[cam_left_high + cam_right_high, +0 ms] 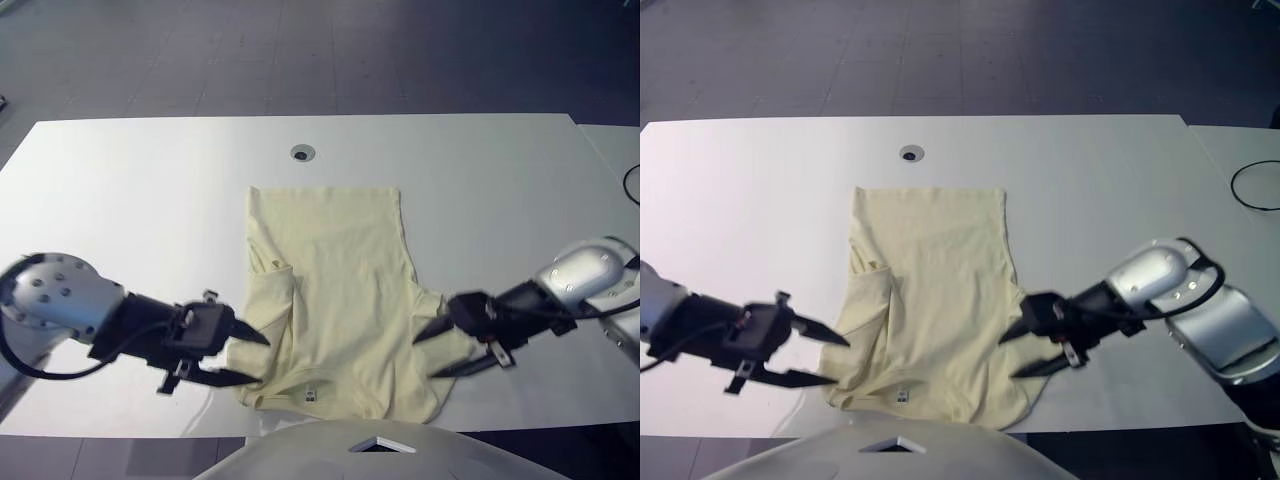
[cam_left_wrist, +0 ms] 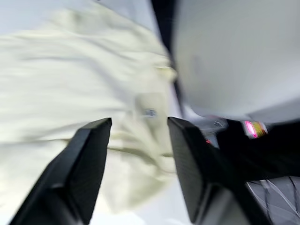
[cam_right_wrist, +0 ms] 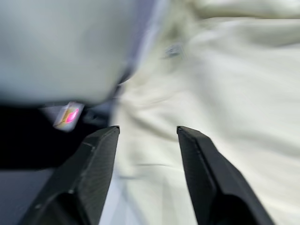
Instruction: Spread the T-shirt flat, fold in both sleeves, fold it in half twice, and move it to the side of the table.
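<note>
A pale yellow T-shirt [image 1: 335, 290] lies on the white table [image 1: 140, 200], its hem toward the far side and its collar end near the front edge, with only the left sleeve folded in over the body. My left gripper [image 1: 258, 358] is open at the shirt's near left corner, its fingertips just at the cloth edge. My right gripper [image 1: 428, 355] is open over the near right corner, fingers spread above the fabric. The left wrist view shows the cloth [image 2: 70, 93] between two black fingers [image 2: 79, 164]. In the right wrist view the cloth [image 3: 225, 84] lies beyond the fingers [image 3: 93, 164].
A small round grommet hole [image 1: 302, 153] sits in the table beyond the shirt's far edge. A black cable loop [image 1: 1255, 185] lies on the neighbouring table at the right. Bare tabletop stretches to both sides of the shirt.
</note>
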`<act>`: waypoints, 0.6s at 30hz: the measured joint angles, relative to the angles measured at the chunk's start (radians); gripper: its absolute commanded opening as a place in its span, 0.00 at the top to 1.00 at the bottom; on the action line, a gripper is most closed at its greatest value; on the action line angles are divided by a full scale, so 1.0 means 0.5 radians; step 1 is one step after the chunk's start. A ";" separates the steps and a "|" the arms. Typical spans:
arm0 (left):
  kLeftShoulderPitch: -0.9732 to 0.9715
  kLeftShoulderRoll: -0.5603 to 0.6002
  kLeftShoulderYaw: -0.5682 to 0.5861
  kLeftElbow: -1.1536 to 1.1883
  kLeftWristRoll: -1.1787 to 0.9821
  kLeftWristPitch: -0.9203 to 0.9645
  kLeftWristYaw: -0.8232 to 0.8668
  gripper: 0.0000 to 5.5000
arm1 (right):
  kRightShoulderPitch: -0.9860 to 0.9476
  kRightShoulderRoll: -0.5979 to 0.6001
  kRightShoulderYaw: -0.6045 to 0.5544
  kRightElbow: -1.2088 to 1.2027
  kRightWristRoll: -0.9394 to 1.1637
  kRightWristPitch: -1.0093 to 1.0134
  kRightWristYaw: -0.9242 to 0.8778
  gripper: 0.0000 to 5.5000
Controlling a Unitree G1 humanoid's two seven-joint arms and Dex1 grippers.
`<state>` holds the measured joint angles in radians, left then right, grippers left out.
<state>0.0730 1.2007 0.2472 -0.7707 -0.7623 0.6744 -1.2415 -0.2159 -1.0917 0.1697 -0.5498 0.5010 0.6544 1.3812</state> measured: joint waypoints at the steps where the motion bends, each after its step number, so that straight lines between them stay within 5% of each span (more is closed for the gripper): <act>1: -0.054 -0.042 0.010 0.034 -0.016 0.029 0.092 0.47 | -0.048 0.058 -0.009 0.059 -0.030 0.006 -0.088 0.43; 7: -0.244 -0.326 -0.298 0.333 0.443 0.204 0.889 0.28 | -0.647 0.627 0.153 0.916 -0.636 -0.215 -0.855 0.26; 15: -0.196 -0.658 -0.481 0.606 0.340 0.358 0.936 0.04 | -0.652 0.800 0.123 1.045 -0.761 -0.296 -1.062 0.03; 18: -0.219 -0.694 -0.513 0.740 0.363 0.356 0.938 0.05 | -0.647 0.812 0.101 1.035 -0.761 -0.283 -1.081 0.02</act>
<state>-0.0363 0.8537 -0.0091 -0.4005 -0.5806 0.8526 -0.7727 -0.5392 -0.6857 0.2200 -0.0323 0.1206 0.5128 0.8405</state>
